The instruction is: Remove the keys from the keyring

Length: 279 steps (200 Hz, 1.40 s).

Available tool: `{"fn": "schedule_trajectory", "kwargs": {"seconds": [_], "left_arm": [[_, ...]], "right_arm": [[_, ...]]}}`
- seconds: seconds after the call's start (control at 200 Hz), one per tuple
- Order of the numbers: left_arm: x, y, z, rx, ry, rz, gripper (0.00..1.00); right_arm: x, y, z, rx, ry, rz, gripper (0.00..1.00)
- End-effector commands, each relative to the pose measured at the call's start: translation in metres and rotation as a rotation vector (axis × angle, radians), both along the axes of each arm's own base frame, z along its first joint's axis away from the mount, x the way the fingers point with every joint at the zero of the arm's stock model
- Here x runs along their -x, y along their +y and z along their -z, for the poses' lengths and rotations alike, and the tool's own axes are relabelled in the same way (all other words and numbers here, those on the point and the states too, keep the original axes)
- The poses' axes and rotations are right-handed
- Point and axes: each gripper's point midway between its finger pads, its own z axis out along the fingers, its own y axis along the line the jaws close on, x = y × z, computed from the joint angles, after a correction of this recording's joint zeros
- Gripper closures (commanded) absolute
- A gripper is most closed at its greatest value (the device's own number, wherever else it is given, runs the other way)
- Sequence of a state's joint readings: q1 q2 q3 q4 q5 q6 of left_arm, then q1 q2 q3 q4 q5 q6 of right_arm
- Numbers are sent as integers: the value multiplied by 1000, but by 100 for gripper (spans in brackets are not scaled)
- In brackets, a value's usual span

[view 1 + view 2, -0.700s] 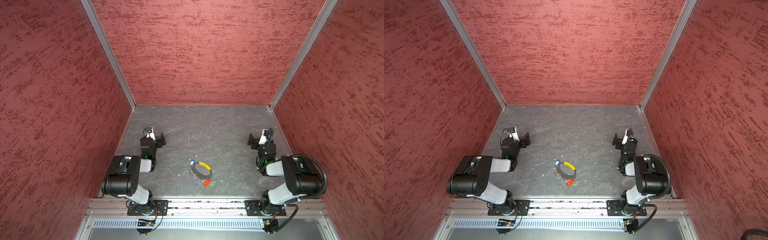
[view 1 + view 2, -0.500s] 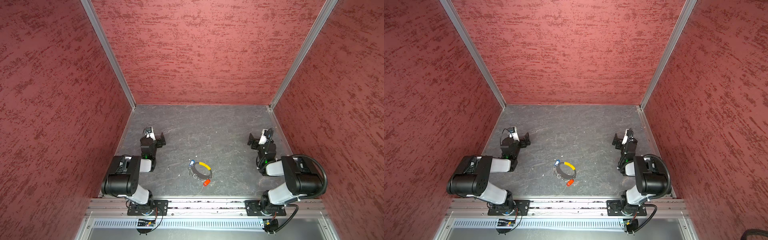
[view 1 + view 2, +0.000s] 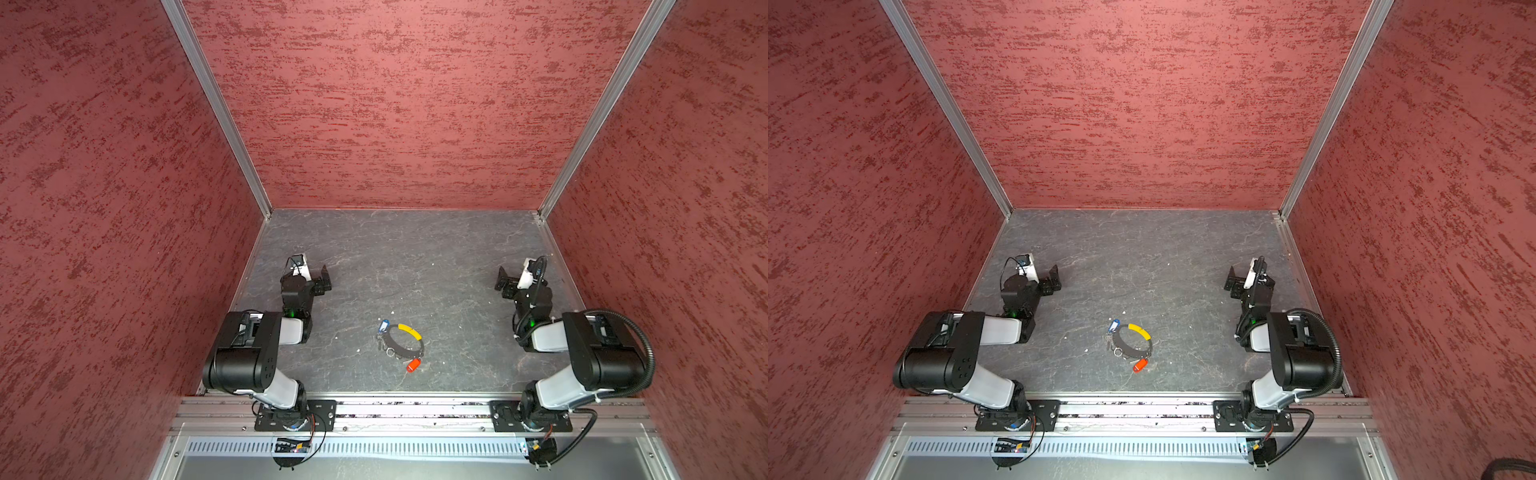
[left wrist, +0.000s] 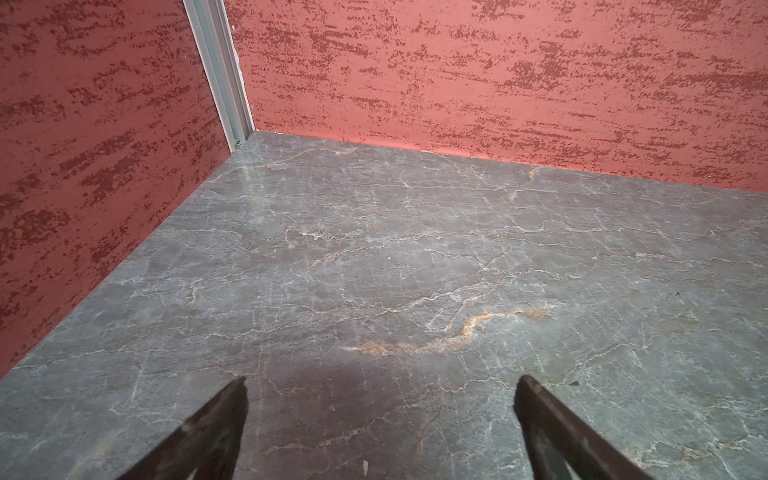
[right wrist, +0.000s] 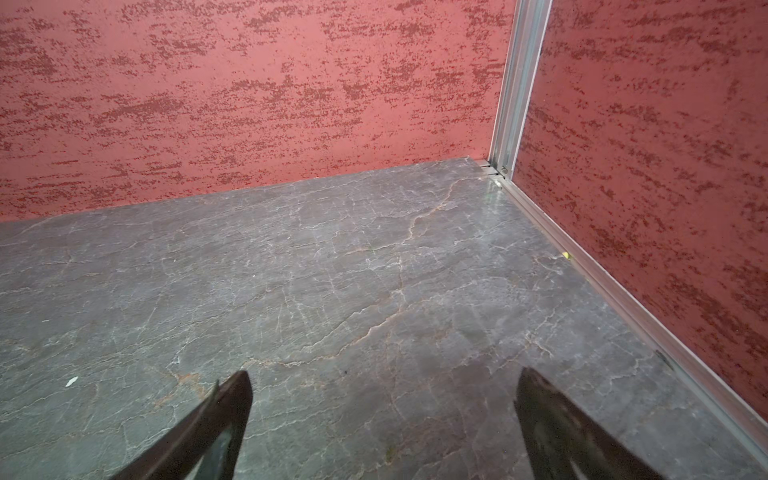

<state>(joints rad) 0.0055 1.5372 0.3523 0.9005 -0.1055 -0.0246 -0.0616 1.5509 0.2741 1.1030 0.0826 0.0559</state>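
The keyring point(image 3: 409, 331) point(image 3: 1139, 331), a thin black loop with a curved yellow section, lies flat on the grey floor near the front, in both top views. A blue tag point(image 3: 383, 325) point(image 3: 1113, 325) sits at its far left, with small dark metal parts just below it. A red-orange tag point(image 3: 412, 365) point(image 3: 1139, 365) lies at its near edge. The keys themselves are too small to make out. My left gripper point(image 3: 325, 279) point(image 4: 382, 380) rests open at the far left, well away from the ring. My right gripper point(image 3: 503, 282) point(image 5: 384, 374) rests open at the far right. Neither wrist view shows the ring.
Red textured walls point(image 3: 395, 104) close the cell on three sides, with metal corner posts point(image 4: 220, 75) point(image 5: 515, 83). A metal rail point(image 3: 415, 409) carries both arm bases along the front. Small pale specks point(image 5: 71, 381) dot the marbled grey floor point(image 3: 415, 257).
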Motion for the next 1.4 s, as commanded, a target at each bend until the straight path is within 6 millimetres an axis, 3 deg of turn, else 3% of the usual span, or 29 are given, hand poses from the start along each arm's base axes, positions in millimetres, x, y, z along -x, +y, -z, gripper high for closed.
{"fn": "schedule_trajectory", "kwargs": {"seconds": [0.0,1.393], "left_arm": [[-5,-1,-10,-9,-32,11,1],[-5,-1,-11,-8,-33,13,1]], "right_arm": [[-3,-2,-16,9,-56,11,1],[-7,6,-15,7,-45,-50,1]]}}
